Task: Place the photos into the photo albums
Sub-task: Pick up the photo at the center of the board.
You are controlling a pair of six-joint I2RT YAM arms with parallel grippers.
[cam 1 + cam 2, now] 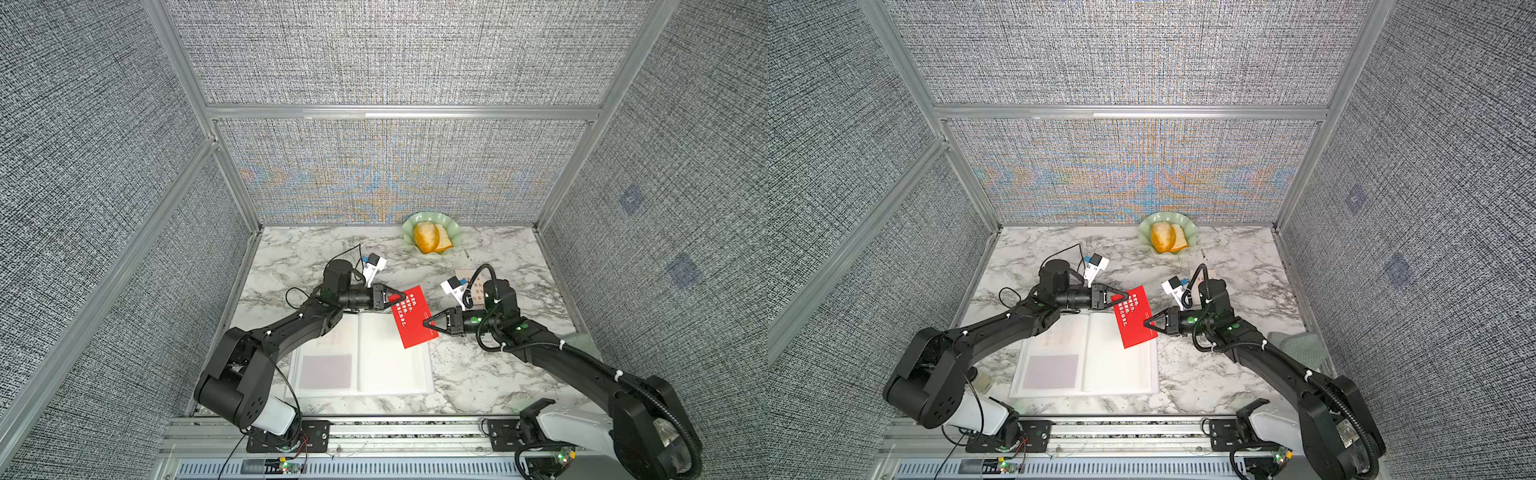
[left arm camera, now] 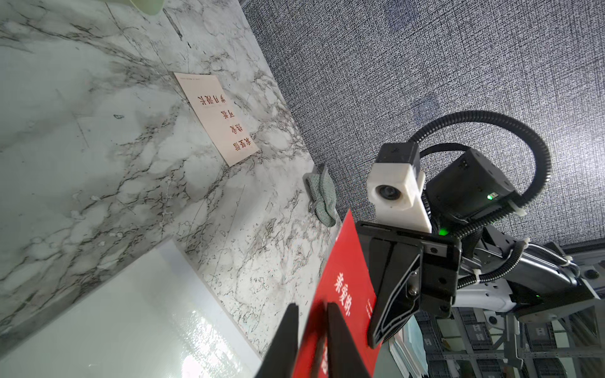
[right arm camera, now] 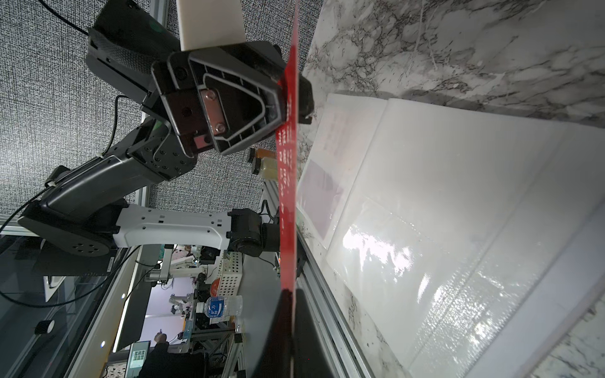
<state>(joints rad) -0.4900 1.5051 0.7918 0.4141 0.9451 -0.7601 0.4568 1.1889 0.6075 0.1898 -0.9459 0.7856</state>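
red card (image 1: 412, 329) floats over the album's (image 1: 386, 368) right edge, right claw (image 1: 426, 323) clamped on it, left claw (image 1: 402, 296) straddling, grip unclear; white lettering

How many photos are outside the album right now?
2. The red photo hangs over the album, pinched by the right gripper, its corner in the jaws of the left gripper. The cream photo lies on the table beyond the right arm. Others may be hidden.
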